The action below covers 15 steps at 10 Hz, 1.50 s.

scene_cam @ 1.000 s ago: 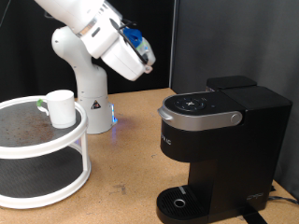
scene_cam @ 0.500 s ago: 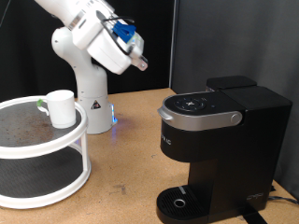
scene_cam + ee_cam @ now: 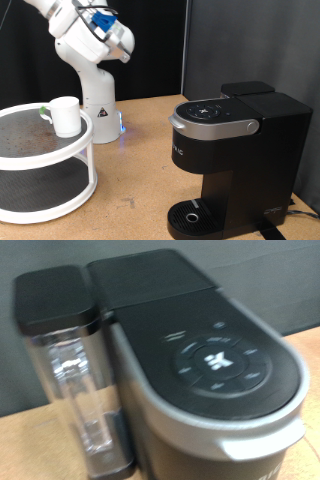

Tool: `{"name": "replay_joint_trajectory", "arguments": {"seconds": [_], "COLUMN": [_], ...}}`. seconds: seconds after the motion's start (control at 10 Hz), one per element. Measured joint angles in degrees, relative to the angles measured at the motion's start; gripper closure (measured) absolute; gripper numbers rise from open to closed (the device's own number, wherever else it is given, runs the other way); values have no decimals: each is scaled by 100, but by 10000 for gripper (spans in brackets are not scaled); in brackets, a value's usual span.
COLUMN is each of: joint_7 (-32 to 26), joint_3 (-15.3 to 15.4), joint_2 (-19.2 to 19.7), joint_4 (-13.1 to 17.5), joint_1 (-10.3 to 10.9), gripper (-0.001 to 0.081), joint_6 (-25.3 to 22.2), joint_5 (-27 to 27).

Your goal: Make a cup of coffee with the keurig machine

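White cup (image 3: 66, 115) sits on your tiered stand (image 3: 45, 160) at the table's left edge; keurig machine (image 3: 235, 150) right. Claw state: cannot tell.

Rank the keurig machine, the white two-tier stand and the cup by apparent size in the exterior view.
1. keurig machine, though nearer the camera
2. white two-tier stand, partly cut off at the edge, so close to the machine
3. cup, clearly smallest
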Motion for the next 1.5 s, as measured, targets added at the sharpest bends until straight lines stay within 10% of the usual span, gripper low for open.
{"name": "replay_joint_trajectory", "arguments": {"seconds": [0.2, 0.6, 1.1, 1.5], "joint_7": [-76, -436, -1178, -1149], "joint_3": [-57, -187, -1183, -1277], "joint_2": [-104, -600, -996, -1205], "joint_4": [-41, -539, -451, -563], "joint_1": [-49, -236, -639, -964], "gripper": [806, 806, 806, 806], "joint_6": [-149, 1261, -660, -737], "joint_5": [-104, 355, -781, -829]}}
